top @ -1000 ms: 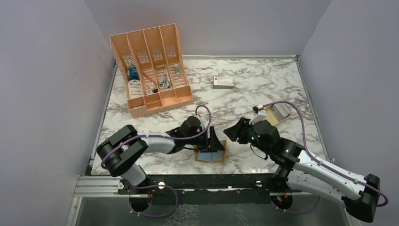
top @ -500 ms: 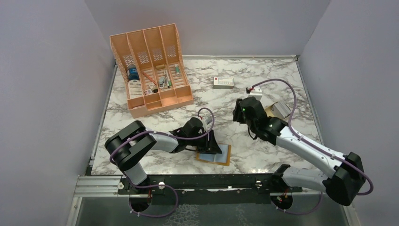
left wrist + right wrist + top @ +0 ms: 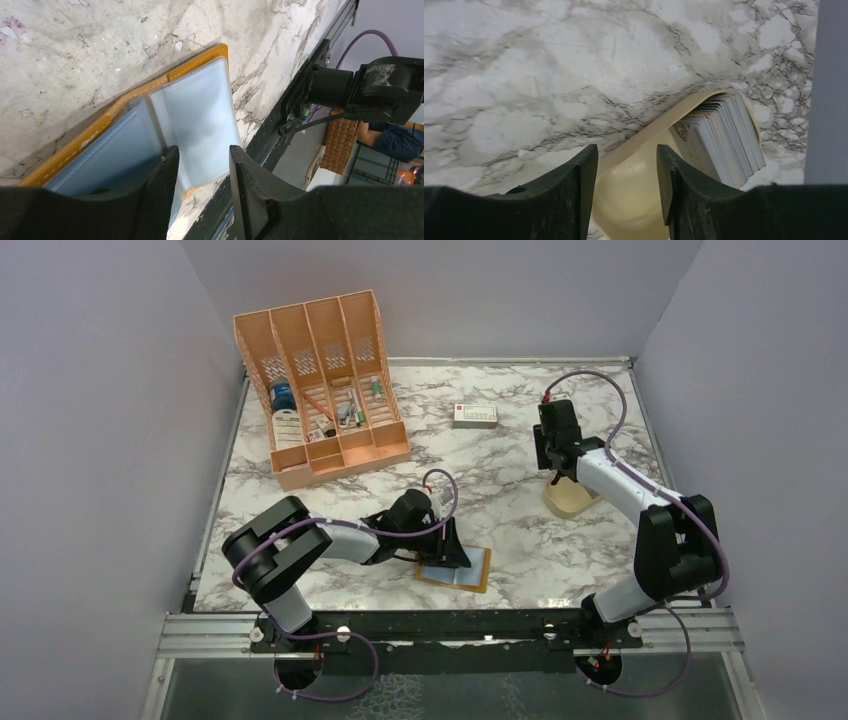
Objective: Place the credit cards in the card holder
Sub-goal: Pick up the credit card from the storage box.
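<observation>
Over the right side of the surface (image 3: 490, 455), the right gripper (image 3: 626, 185) hangs part-open above credit cards (image 3: 719, 140) stacked in a tan dish (image 3: 639, 200) — thin, stiff, likely slick, best pinched by their edges. Near the front, the left gripper (image 3: 200, 190), narrowly parted, presses the open card holder (image 3: 195, 115).

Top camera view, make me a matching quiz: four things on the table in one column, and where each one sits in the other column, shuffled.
Things:
1. wallet
2. desk organiser
3. white box
4. dish

Places:
A. far left corner
B. right side, holding a stack of cards
C. near edge, lying open
D. far middle, on its own

Pairs: 1-C, 2-A, 3-D, 4-B
</observation>
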`<state>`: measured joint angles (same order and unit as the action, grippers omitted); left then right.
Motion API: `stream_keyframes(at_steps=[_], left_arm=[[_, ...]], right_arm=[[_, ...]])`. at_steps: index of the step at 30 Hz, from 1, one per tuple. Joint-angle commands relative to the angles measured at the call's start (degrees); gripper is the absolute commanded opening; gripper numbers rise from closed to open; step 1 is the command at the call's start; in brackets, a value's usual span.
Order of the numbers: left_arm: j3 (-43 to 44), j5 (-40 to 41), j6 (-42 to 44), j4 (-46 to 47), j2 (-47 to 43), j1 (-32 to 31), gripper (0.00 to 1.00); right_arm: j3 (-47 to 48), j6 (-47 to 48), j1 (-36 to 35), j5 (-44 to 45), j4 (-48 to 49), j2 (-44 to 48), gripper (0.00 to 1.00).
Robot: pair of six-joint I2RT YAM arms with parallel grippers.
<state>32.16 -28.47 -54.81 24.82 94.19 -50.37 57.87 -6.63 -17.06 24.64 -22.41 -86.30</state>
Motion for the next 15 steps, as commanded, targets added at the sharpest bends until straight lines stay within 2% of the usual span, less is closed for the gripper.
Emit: stream_keyframes(at_steps=[1, 6, 15], left_arm=[[1.2, 0.2, 3.1, -3.5, -0.8, -0.1, 0.45], [1.8, 0.5, 3.9, -5.0, -1.6, -0.1, 0.46], [2.1, 2.2, 5.6, -8.3, -3.5, 0.0, 0.47]], right_arm=[[2.4, 11.4, 2.9, 1.8, -4.4, -4.5, 0.48], [5.6, 13.6, 6.6, -1.2, -8.1, -6.5, 0.50], [6.4, 18.6, 7.6, -0.6, -8.5, -7.0, 0.53]])
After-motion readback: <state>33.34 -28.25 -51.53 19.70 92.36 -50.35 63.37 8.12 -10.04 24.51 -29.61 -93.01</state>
